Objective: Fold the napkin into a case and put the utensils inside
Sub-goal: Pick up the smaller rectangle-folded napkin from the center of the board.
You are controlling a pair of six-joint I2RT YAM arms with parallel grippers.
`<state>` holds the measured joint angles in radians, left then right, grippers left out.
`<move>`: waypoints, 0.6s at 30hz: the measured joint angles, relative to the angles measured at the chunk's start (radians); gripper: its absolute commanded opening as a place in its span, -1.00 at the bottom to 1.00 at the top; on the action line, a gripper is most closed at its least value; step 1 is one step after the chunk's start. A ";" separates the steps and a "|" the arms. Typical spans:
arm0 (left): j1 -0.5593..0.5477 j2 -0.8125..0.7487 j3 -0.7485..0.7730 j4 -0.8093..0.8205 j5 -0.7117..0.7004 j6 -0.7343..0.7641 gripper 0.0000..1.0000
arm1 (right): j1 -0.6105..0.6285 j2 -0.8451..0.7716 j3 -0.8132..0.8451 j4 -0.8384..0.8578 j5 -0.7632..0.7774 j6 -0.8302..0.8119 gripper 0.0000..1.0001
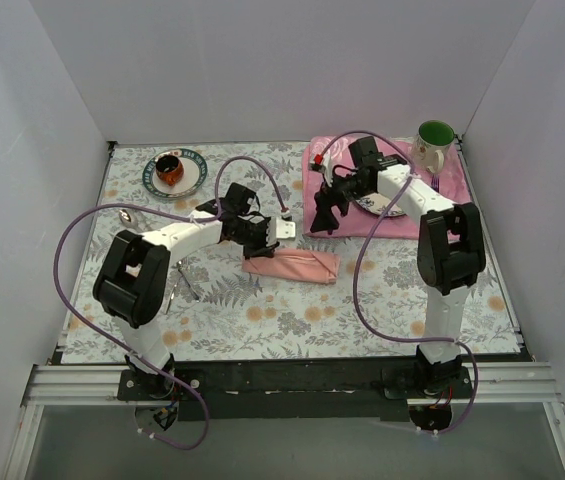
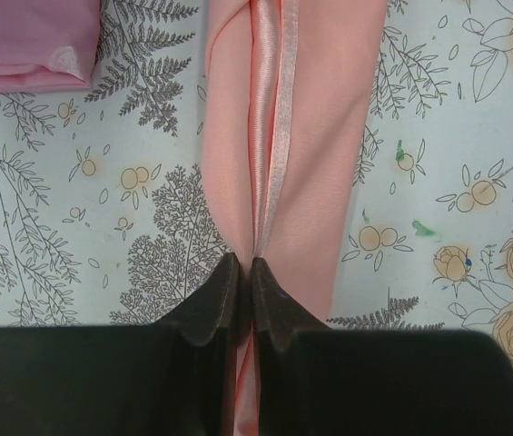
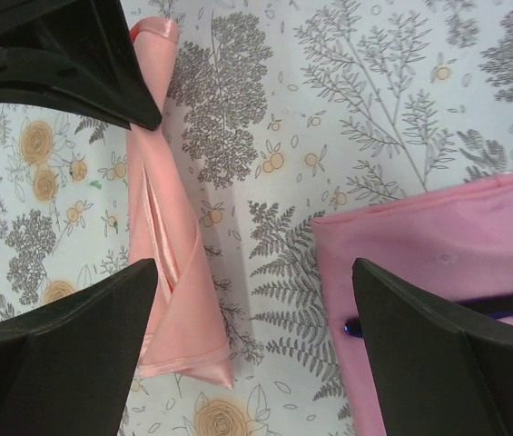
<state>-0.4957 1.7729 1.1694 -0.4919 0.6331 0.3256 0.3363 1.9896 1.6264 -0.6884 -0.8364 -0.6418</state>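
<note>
Left gripper (image 2: pixel 245 269) pinches the satin-edged fold of the salmon-pink case (image 2: pixel 301 136), its two black fingers pressed together at bottom centre of the left wrist view with the cloth caught between them. The case runs from there straight up to the top edge of that frame. Seen from above, the case (image 1: pixel 294 266) lies as a narrow oblong at the centre of the floral tablecloth (image 1: pixel 262 325), its left end at the tips of the left gripper (image 1: pixel 260 244). The right gripper (image 1: pixel 326 222) hangs just above and to the right of the case, by the lower left corner of the pink placemat (image 1: pixel 387 228), jaws spread wide with nothing between them. In the right wrist view its fingers (image 3: pixel 74 345) fill the lower corners. There the case (image 3: pixel 170 282) runs down the left side of the frame, just beside the left-hand finger, its lower end seen through the gap. The placemat (image 3: pixel 438 236) sits at right, a purple tip (image 3: pixel 350 327) showing at its edge. Silver utensils (image 1: pixel 184 288) lie at left of centre by the left arm, well apart from the case.
</note>
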 measured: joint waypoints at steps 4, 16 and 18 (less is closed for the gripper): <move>-0.006 -0.002 -0.023 0.027 -0.003 0.011 -1.00 | 0.037 0.043 0.000 -0.002 -0.003 -0.050 0.54; -0.010 -0.078 -0.068 0.079 -0.005 0.029 -1.00 | 0.143 0.103 -0.014 -0.024 -0.006 -0.101 0.48; -0.013 -0.083 -0.069 0.084 -0.006 0.032 -1.00 | 0.150 0.110 -0.014 -0.027 -0.006 -0.107 0.46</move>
<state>-0.5083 1.6901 1.1000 -0.4080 0.6273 0.3576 0.4858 2.0995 1.6123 -0.7155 -0.8425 -0.7490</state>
